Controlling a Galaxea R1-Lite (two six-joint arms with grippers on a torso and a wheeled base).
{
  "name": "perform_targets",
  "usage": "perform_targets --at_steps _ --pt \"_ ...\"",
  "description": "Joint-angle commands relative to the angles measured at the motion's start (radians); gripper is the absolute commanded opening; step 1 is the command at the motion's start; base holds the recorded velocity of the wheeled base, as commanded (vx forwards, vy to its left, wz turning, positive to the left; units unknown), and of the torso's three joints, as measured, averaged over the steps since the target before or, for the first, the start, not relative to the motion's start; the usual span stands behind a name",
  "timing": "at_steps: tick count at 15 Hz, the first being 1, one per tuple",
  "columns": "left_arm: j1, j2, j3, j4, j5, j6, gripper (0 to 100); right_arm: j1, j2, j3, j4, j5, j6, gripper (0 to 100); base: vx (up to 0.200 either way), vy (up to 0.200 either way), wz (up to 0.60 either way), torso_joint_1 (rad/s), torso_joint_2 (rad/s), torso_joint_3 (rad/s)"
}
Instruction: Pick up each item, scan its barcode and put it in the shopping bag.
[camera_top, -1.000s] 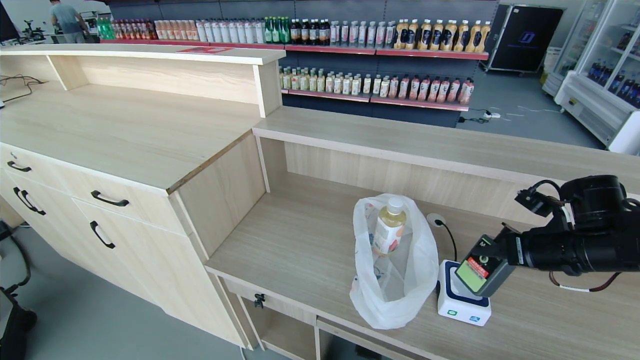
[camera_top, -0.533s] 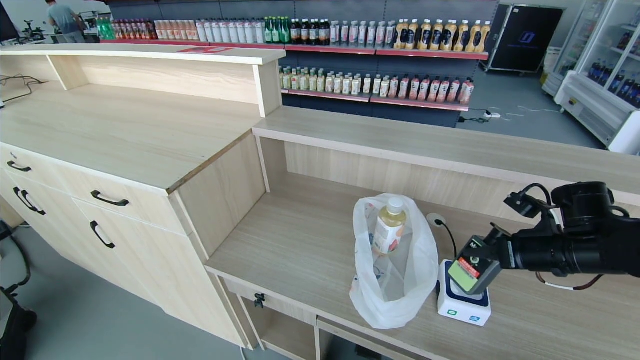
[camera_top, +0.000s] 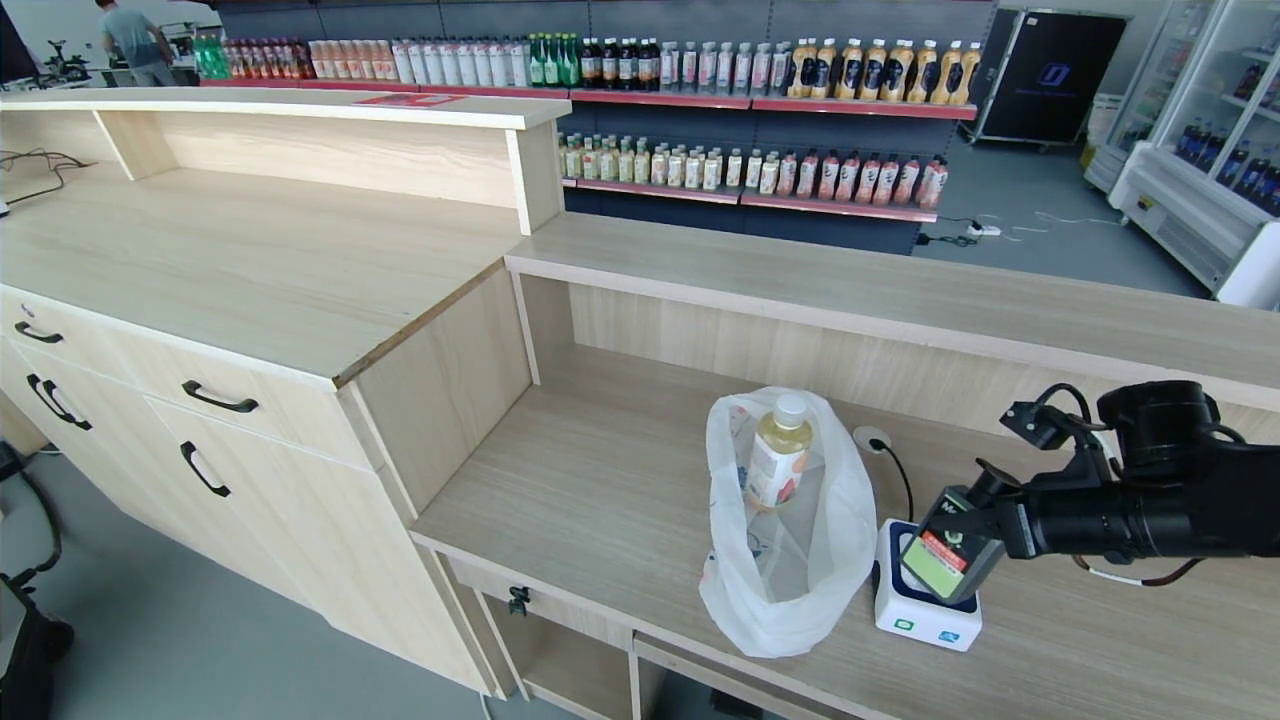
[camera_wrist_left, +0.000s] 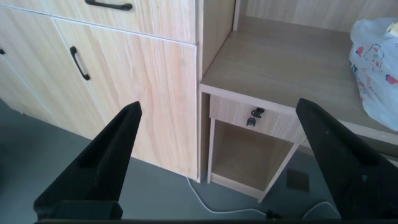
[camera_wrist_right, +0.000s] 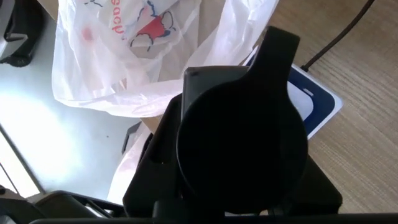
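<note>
i see the pale wood counter (camera_top: 260, 260), with black handles (camera_top: 219, 402) on its front drawers and a small lock (camera_top: 517, 600) under its lower ledge. behind the counter stand two red-edged shelves of bottled drinks (camera_top: 750, 170). a black case (camera_top: 1050, 75) and glass-door fridges (camera_top: 1200, 130) sit further back, off its right end. a red sheet (camera_top: 408, 99) lies on its top ledge.
</note>
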Motion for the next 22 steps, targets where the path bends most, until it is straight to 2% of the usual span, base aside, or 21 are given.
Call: perform_targets --at_steps 1,12,22 --pt "0.0 0.0 0.0 0.0 0.0 0.0 100 -0.001 0.025 -0.007 -0.001 0.0 -0.001 0 0.0 0.0 0.0 0.0 0.0 0.0" --pt "0.0 0.0 0.0 0.0 0.0 0.0 100 0.003 0.1 -0.036 -0.052 0.045 -0.001 0 0.0 0.0 0.0 0.0 0.0 0.0" --pt "0.0 0.0 0.0 0.0 0.0 0.0 100 0.028 0.134 -0.059 -0.069 0.043 -0.001 0 0.0 0.0 0.0 0.0 0.0 0.0"
